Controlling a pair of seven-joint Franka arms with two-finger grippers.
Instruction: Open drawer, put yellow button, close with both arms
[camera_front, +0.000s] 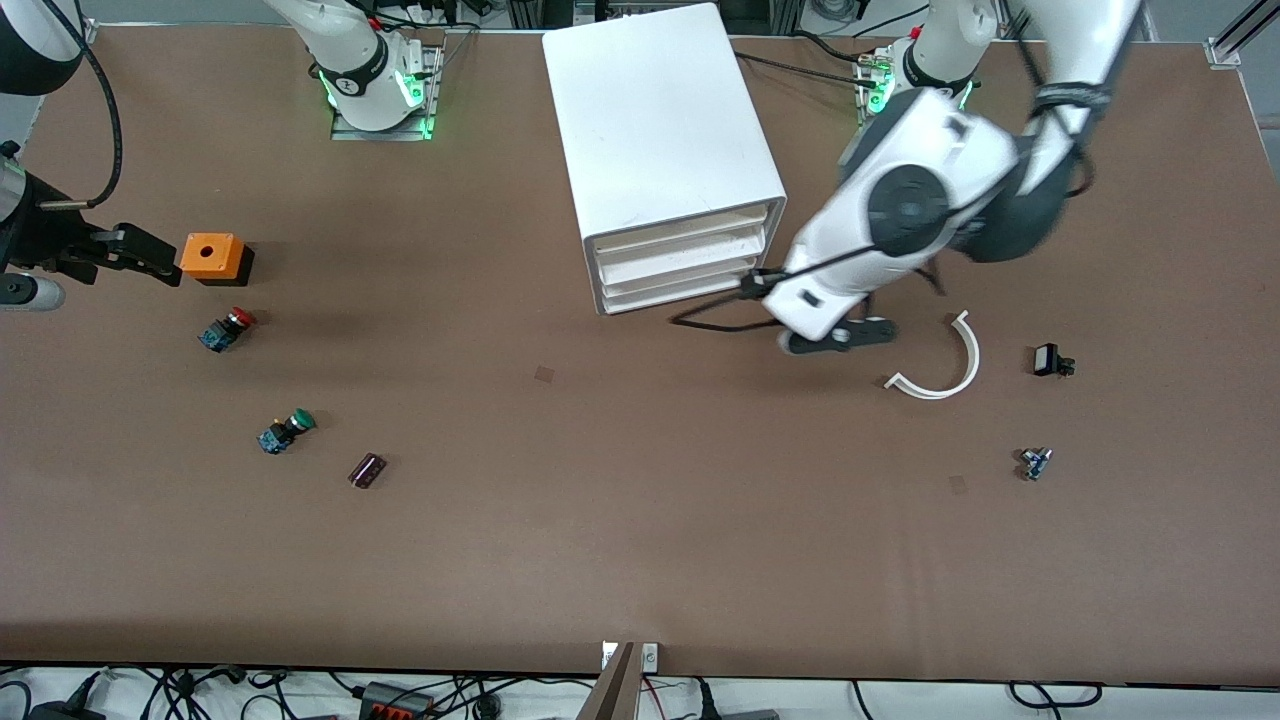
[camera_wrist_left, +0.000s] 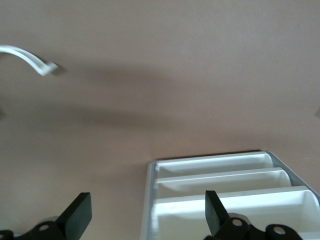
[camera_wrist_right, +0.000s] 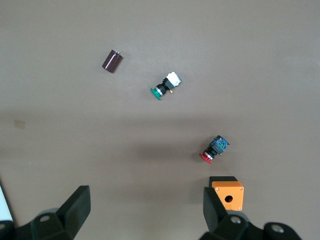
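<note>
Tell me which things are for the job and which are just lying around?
For the job: top drawer; left gripper, open, before it; right gripper, open, by the orange box. The orange box is the yellow button.
Lying about: red button, green button, dark cylinder, white curved strip.

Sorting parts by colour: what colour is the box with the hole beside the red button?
Orange box, clearest in the right wrist view.

Shut white top drawer (camera_front: 682, 233) of upright cabinet; yellow button on the table.
</note>
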